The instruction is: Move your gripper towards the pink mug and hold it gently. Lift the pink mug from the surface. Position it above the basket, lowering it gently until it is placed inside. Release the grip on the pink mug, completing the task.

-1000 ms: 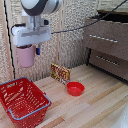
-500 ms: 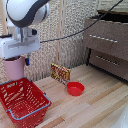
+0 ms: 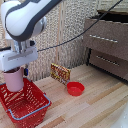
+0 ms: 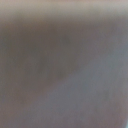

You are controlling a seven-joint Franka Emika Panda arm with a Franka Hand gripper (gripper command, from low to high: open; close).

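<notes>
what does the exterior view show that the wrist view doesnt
Only the exterior view shows the scene: the gripper with the pink mug under it, above the red basket, plus a small red bowl on the wooden table and a dark dresser. The wrist view shows only a grey-brown blur with nothing identifiable. No recognizable object is shared.

A home-like room: wooden table (image 3: 95, 107), dark drawer chest (image 3: 107, 47).

Exterior view: an off-arm camera looks slightly downward across the wooden table (image 3: 100, 107), near enough that the arm (image 3: 27, 20) fills the upper corner at the exterior view's left. Wrist view: a featureless grey-brown blur; no shared content can be identified.
</notes>
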